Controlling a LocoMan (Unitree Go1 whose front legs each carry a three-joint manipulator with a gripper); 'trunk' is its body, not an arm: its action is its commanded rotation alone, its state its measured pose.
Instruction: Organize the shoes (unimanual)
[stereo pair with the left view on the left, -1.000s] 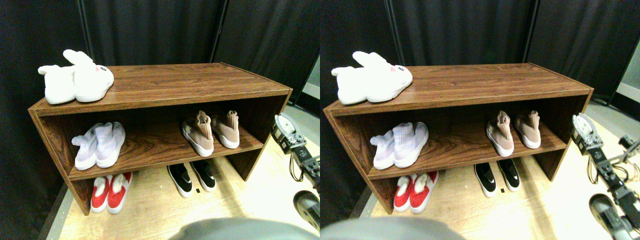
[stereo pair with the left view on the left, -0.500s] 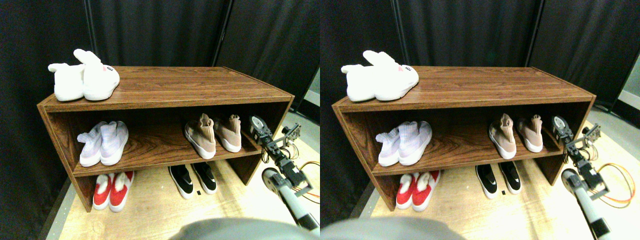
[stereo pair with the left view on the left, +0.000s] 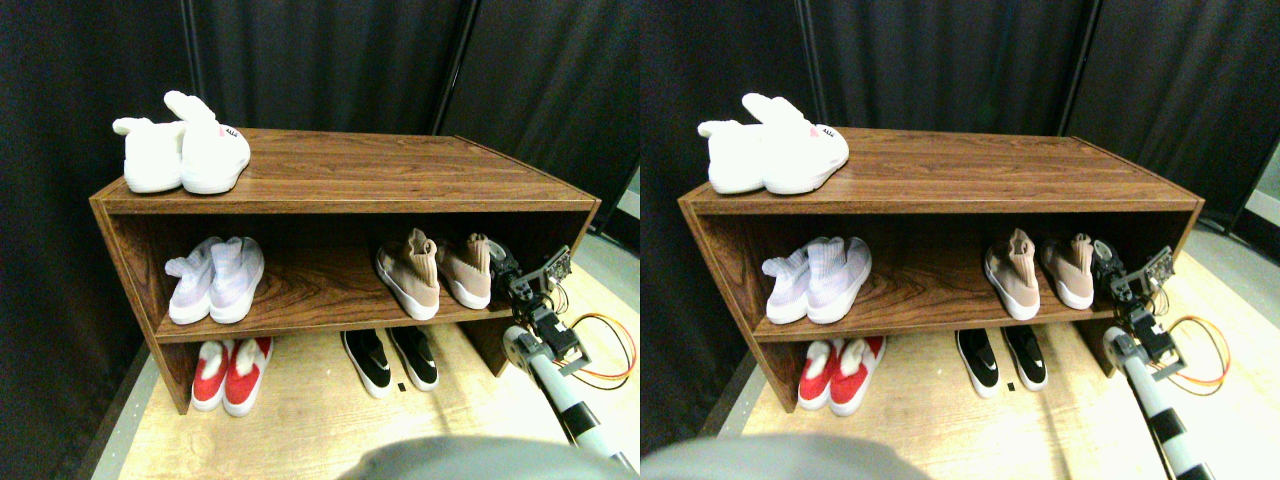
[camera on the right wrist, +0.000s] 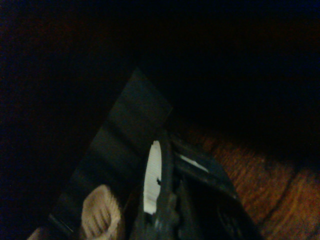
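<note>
A wooden shoe rack (stereo pair with the left view on the left: 340, 205) holds the shoes. Two tan knit sock sneakers with white soles stand on the right of its middle shelf, the left one (stereo pair with the left view on the left: 408, 276) angled, the right one (stereo pair with the left view on the left: 468, 270) beside it. My right gripper (stereo pair with the left view on the left: 504, 270) sits at the shelf's right end, close against the right tan sneaker. The wrist view is dark and shows a tan knit collar (camera on the right wrist: 102, 217) and my gripper's own white fingertip at the jaw frame. A black slip-on pair (stereo pair with the left view on the left: 390, 358) lies on the floor under the rack.
A white bunny slipper pair (stereo pair with the left view on the left: 185, 152) is on the rack's top at the left. A lavender sock sneaker pair (stereo pair with the left view on the left: 216, 280) stands at the middle shelf's left, with a red slipper pair (stereo pair with the left view on the left: 230, 372) on the floor below. The rack's right wall (stereo pair with the left view on the left: 560, 250) and orange cables (stereo pair with the left view on the left: 600, 350) flank my arm.
The camera view has shifted. My right arm swung in from outside the rack's right side to the middle shelf, ending beside the right tan sneaker. The shoes stay where they were.
</note>
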